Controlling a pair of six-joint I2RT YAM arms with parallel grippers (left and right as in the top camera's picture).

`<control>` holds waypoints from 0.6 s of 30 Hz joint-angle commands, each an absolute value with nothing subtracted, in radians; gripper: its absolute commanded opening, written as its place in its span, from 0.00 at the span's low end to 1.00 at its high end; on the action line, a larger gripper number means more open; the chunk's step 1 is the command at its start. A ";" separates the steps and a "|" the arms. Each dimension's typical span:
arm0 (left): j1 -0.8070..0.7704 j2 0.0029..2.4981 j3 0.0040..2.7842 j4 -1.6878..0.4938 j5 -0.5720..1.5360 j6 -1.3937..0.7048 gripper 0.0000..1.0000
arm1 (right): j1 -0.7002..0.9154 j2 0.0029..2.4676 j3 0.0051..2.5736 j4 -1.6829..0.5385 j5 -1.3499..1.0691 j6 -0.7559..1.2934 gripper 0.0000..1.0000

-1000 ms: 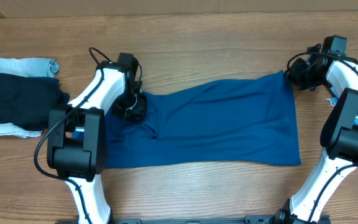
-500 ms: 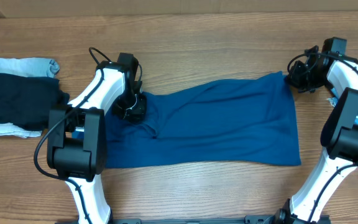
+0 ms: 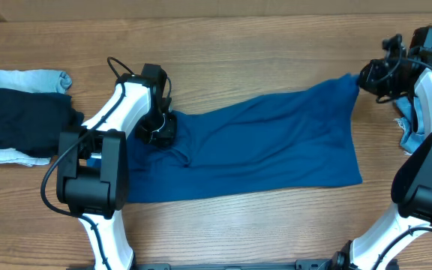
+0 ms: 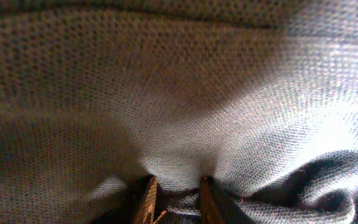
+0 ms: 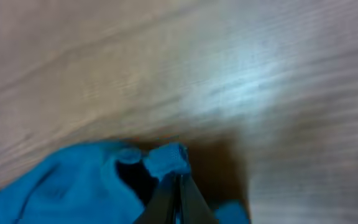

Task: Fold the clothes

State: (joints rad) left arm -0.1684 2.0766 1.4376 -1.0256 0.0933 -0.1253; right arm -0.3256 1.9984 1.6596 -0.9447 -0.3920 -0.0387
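Swinging outward since a moment ago, our right claw [image 3: 364, 76] is clamping the blue shirt [image 3: 268, 146] by the corner at its tips and tugging it taut. Our left claw [image 3: 160, 130] is resting part open on the cloth at the opposite end. We're flattening it across the worktop [image 3: 261, 52]; next, we're judging, comes an even stretch before folding.

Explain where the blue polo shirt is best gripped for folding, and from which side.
Probably at the far corners of the blue polo shirt, each approached from its own end. It lies as a long flat band, so its short ends offer thin edges to pinch, as the right gripper does.
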 commanded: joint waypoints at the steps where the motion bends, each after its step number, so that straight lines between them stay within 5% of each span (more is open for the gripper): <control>1: -0.166 2.117 1.389 -1.020 0.098 -0.135 0.27 | -0.329 1.970 1.681 -1.011 -0.337 -0.052 0.04; 6: -0.162 2.117 1.389 -1.016 0.097 -0.135 0.27 | -0.328 1.970 1.679 -1.097 -0.163 0.030 0.09; 9: -0.162 2.117 1.389 -1.015 0.098 -0.135 0.28 | -0.328 1.970 1.679 -1.103 -0.158 0.067 0.23; 11: -0.162 2.117 1.389 -1.013 0.097 -0.135 0.28 | -0.328 1.971 1.679 -1.095 -0.165 0.096 0.43; 18: -0.162 2.117 1.389 -1.011 0.098 -0.135 0.28 | -0.323 2.003 1.672 -1.007 -0.266 0.107 0.65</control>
